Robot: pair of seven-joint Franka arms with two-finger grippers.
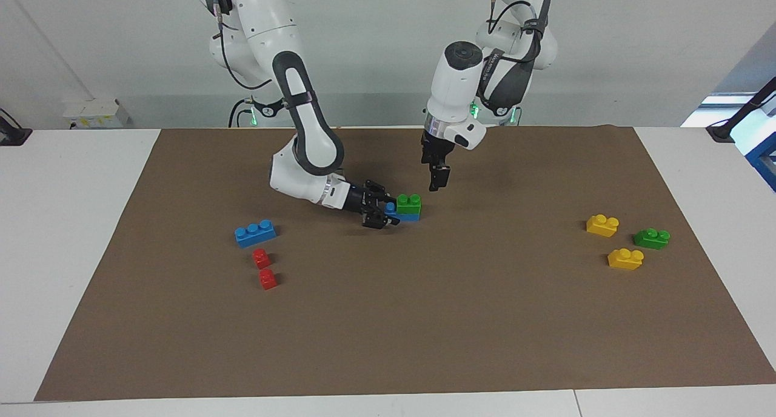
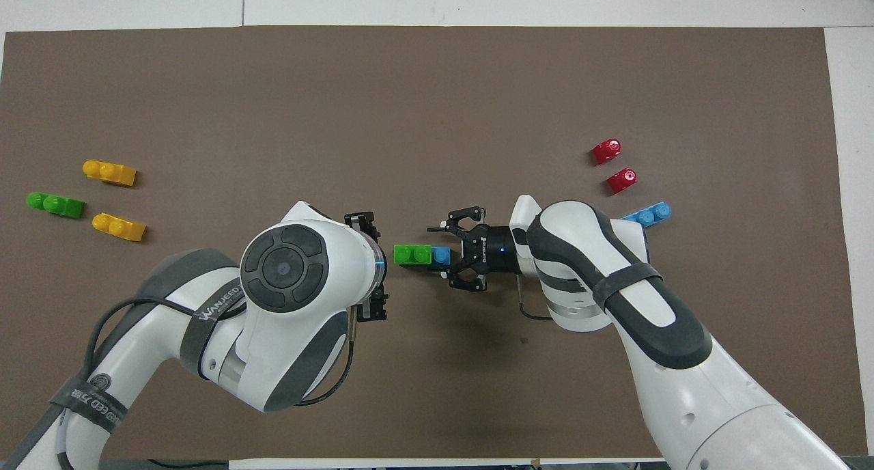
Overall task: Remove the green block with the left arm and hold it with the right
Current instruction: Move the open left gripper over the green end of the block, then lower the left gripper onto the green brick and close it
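Clock bearings here are read in the overhead view. The green block point(image 1: 409, 202) sits pressed onto one end of a blue brick point(image 1: 405, 216) near the middle of the brown mat point(image 1: 424, 320), well apart from every mat edge. The blue brick's bare end, with one stud showing, points to 3 o'clock. The right pincer point(image 1: 384, 213) comes in low and nearly level from 3 o'clock and is at that bare end, touching or almost touching it; whether it is clamped on the blue brick I cannot tell. The left pincer point(image 1: 438, 183) hangs pointing down over the mat just at 9 o'clock of the green block, above it and not touching, its fingers apart and holding nothing. From the stack toward 12 o'clock, open mat runs to the mat's edge, where the white worktop point(image 1: 73, 223) begins. Toward 2 o'clock, past the right arm's wrist, lie a long blue brick point(image 1: 255, 233) and two red bricks point(image 1: 261, 258), well apart from the stack. Toward 9 to 10 o'clock lie two yellow bricks point(image 1: 602, 225) with a dark green brick point(image 1: 651, 238) between them, the dark green one nearest the mat's 9 o'clock edge.
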